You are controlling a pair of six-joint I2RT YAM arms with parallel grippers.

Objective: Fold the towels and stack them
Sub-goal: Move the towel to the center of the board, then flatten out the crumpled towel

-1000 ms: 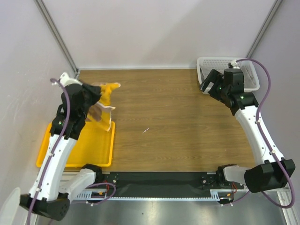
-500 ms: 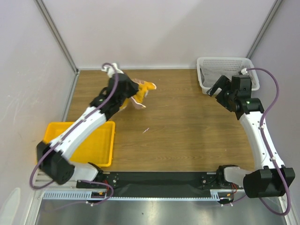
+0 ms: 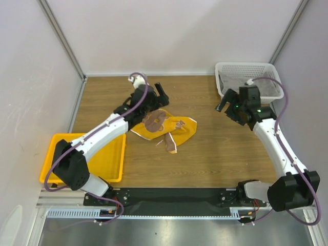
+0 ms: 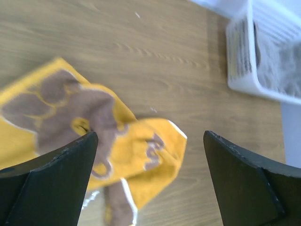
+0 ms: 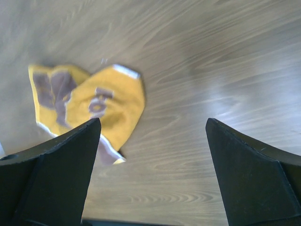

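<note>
Left of basket [image 3: 246, 65], on bench [image 3: 215, 154]: bear towel [image 3: 165, 128], crumpled, one side flopped over. Soft, light, limp, apt to bunch; best pinched at two edge corners. Left fingers [image 4: 47, 188] spread wide, empty, well left of basket; right fingers [image 5: 47, 179] likewise, near basket

Rumpled yellow-orange bear towel [image 3: 166, 128] loose on wooden table [image 3: 220, 148]

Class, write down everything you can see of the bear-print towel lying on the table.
The bear-print towel is soft yellow-orange cloth with brown bear-face and letter print and a pale edge. It lies crumpled, partly doubled over, on the wooden table, slightly left of centre. Only the table seems to touch it; the left gripper hangs over it, jaws open.
</note>
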